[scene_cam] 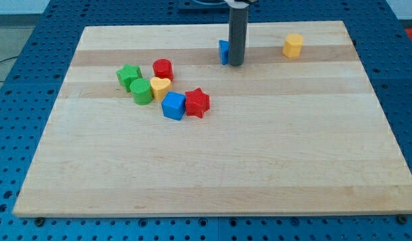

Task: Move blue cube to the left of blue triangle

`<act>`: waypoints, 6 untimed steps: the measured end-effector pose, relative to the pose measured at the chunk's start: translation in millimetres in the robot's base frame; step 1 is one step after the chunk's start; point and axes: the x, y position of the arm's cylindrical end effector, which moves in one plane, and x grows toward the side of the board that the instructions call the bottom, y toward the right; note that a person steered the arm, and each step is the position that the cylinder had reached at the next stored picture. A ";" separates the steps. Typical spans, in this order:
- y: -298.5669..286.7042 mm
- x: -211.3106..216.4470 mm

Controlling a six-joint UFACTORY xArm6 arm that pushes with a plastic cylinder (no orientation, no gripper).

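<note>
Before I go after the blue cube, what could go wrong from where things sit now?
1. My tip sits against the blue triangle, which it partly hides; pulling away carelessly may shift the reference block.
2. The blue cube touches the red star and sits close to the yellow heart, so a push could drag them along.

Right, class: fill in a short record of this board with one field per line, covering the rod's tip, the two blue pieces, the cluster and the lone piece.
tip: my tip at the view's top centre, against the blue triangle's right side
blue triangle: partly hidden behind the rod
blue cube: in the cluster, lower left of the triangle, touching the red star
cluster also holds: green star, green cylinder, red cylinder, yellow heart
lone piece: yellow block, top right
surface: wooden board
</note>
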 end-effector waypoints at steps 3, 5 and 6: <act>-29.2 -40.0; -16.9 82.0; -14.0 161.4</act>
